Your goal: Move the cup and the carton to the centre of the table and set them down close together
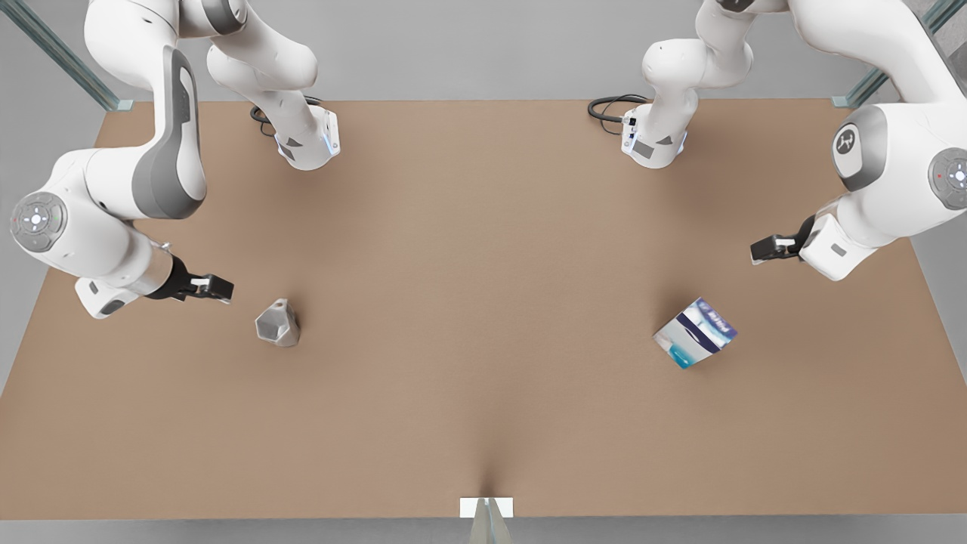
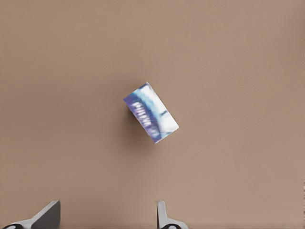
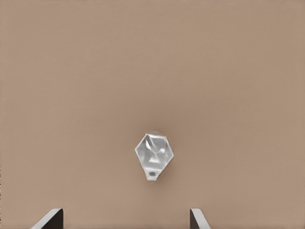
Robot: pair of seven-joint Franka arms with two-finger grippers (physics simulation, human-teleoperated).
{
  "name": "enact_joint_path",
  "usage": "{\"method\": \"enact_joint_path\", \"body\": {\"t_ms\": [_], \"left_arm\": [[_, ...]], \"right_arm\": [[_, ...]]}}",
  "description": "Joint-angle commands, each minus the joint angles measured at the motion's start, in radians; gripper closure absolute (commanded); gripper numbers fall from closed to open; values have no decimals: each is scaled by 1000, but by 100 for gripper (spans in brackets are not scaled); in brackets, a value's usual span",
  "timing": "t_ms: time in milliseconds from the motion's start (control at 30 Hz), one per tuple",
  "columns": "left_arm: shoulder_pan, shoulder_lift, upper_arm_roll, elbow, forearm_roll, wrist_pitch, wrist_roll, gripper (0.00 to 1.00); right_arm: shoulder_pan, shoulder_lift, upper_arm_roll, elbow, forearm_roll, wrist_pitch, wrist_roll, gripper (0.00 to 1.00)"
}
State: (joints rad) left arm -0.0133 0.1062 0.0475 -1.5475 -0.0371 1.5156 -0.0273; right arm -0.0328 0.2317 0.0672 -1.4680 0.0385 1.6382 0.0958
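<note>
The grey-silver faceted cup [image 1: 277, 324] stands upright on the table [image 1: 483, 227], toward the front view's left; it also lies ahead of the fingers in the right wrist view [image 3: 153, 153]. My right gripper [image 1: 219, 289] hovers just left of the cup, open [image 3: 126, 219], not touching it. The white carton [image 1: 695, 332] with blue stripes and teal print rests toward the front view's right, turned at an angle [image 2: 151, 112]. My left gripper [image 1: 759, 249] hangs above and beyond the carton, open [image 2: 106, 217], apart from it.
Both arm bases [image 1: 310, 143] [image 1: 653, 143] stand at the table's far edge with black cables beside them. A small white bracket [image 1: 486, 508] sits at the near edge. Bare tabletop lies between the cup and the carton.
</note>
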Motion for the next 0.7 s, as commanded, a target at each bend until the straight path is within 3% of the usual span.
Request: {"method": "enact_joint_path", "body": {"t_ms": [0,67,133,467,667], "left_arm": [[0,0,0,0,-3,0,0,0],[0,0,0,0,-18,0,0,0],[0,-2,0,-11,-17,-2,0,0],[0,-5,2,-95,-15,25,-28,0],[0,0,2,-95,-15,25,-54,0]], "right_arm": [[1,0,2,0,0,3,1,0],[-7,0,6,-2,0,5,1,0],[-52,1,63,-3,0,23,1,0],[2,109,54,-224,0,393,19,0],[8,130,69,-219,70,293,85,0]]}}
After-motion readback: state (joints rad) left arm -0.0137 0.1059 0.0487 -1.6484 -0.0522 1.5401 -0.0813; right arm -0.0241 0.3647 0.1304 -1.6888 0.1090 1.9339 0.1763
